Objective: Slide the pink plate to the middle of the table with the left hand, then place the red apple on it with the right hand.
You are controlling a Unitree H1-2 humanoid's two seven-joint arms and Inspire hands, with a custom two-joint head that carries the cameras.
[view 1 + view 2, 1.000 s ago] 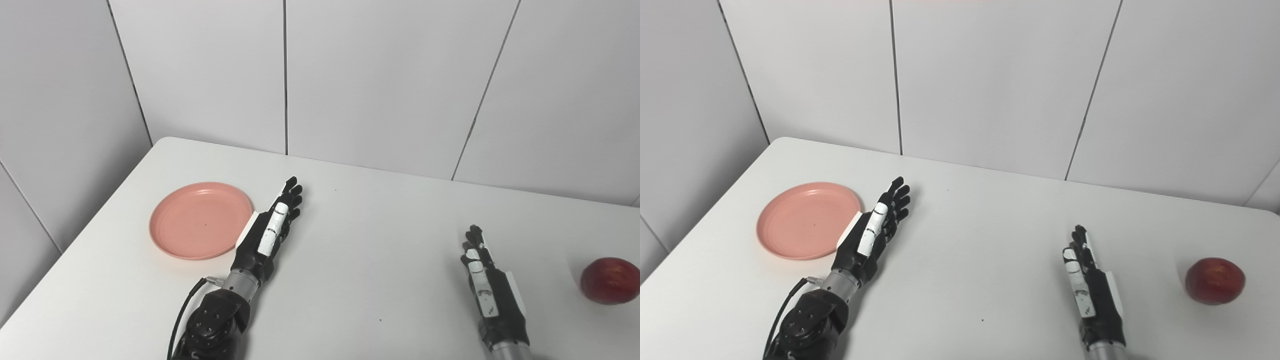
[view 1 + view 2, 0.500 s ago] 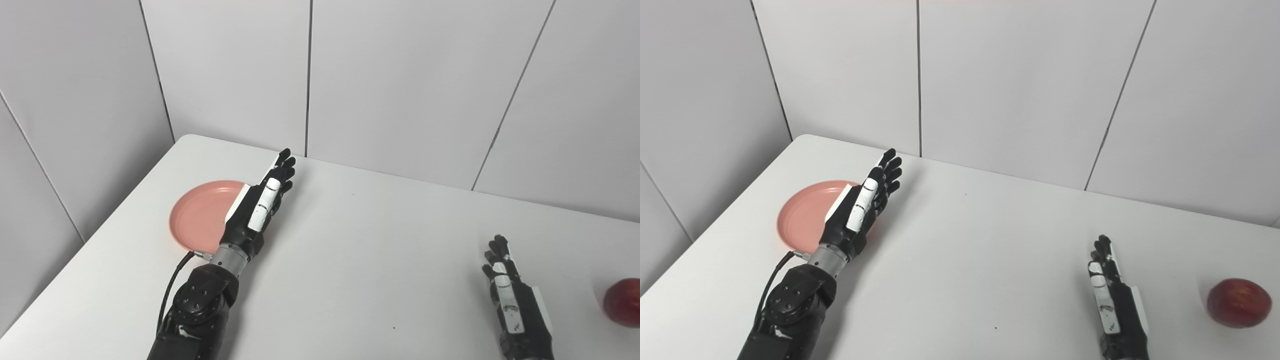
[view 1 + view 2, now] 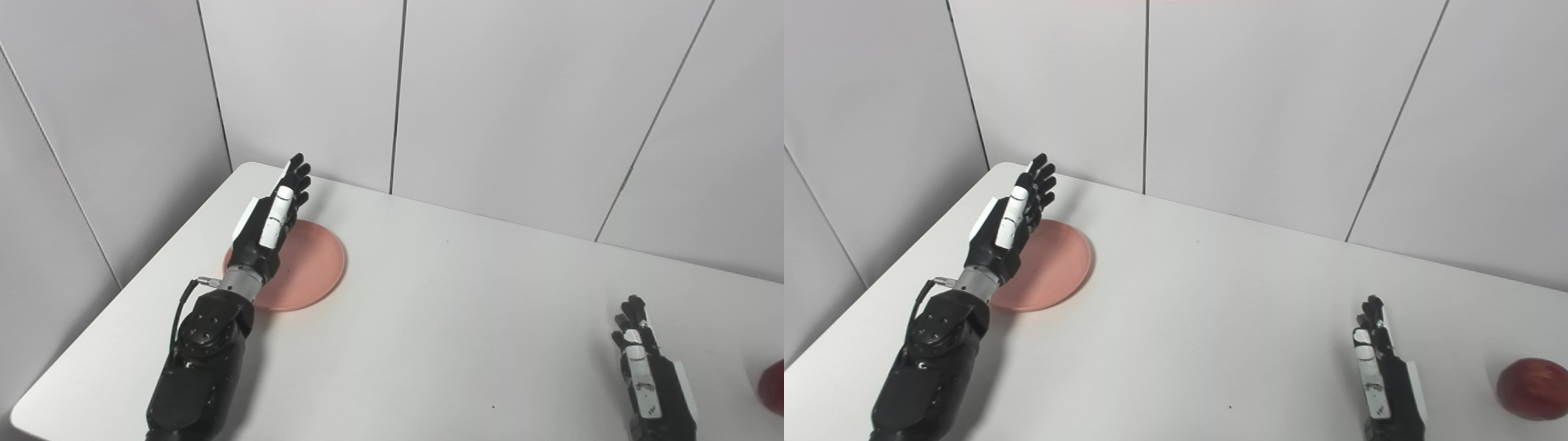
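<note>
The pink plate lies flat on the white table near its far left corner. My left hand is raised over the plate's left part, edge-on, fingers straight and apart, holding nothing; it hides that side of the plate. Whether it touches the plate I cannot tell. The red apple sits near the table's right side, cut off at the frame edge in the left eye view. My right hand rests low at the front right, open and empty, a hand's width left of the apple.
White panelled walls close in the table's back and left sides. The table's left edge runs close beside the plate and my left forearm.
The camera has swung left, shifting the whole scene right. My left hand has moved from the plate's right side to above its left part. The right hand and apple stay put.
</note>
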